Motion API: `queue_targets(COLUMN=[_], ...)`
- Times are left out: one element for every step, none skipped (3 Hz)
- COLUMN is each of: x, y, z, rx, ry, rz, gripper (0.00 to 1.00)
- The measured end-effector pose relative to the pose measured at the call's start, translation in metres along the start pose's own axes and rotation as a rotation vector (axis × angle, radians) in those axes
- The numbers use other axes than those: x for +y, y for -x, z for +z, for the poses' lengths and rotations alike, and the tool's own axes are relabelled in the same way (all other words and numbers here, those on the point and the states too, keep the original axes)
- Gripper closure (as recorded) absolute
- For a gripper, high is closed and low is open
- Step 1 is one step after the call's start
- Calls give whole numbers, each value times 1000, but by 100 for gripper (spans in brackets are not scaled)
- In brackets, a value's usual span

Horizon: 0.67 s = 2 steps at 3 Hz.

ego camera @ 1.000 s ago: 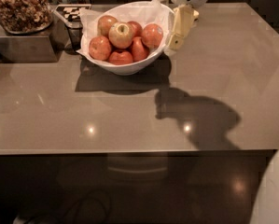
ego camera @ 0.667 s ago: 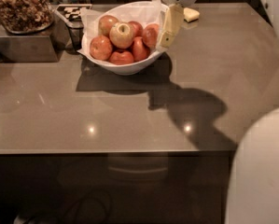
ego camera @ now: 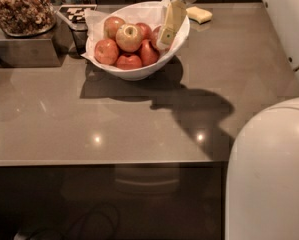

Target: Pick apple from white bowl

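Observation:
The white bowl (ego camera: 181, 39), wide and lined with white paper, stands at the back of the grey table. It holds several apples. The palest apple (ego camera: 128, 37), yellow-green with a red blush and a dark stem dimple, lies on top in the middle, with redder apples (ego camera: 107, 51) around it. My gripper (ego camera: 170, 25) hangs from the top of the view over the bowl's right side, its pale yellow fingers (ego camera: 172, 19) pointing down among the right-hand apples, to the right of the pale apple.
A clear container of brown snacks (ego camera: 20, 10) sits on a metal box (ego camera: 24, 51) at the back left. A black-and-white item (ego camera: 76, 13) lies to the left of the bowl. A yellow sponge (ego camera: 199, 14) lies at the back right. The robot's white body (ego camera: 269, 174) fills the lower right.
My gripper has moved left, from beside the bowl's right rim to over the bowl's right side. The robot's white body now fills more of the lower right.

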<state>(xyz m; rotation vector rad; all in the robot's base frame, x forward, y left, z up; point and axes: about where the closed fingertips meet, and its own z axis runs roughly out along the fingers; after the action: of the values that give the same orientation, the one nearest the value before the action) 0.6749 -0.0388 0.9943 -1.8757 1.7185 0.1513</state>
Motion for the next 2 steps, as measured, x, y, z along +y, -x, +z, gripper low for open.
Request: queue_targets(x=[0,-3], y=[0,2], z=[0,8], rx=[0,-10], ry=[0,1], rz=[0,-5], gripper=[19,42])
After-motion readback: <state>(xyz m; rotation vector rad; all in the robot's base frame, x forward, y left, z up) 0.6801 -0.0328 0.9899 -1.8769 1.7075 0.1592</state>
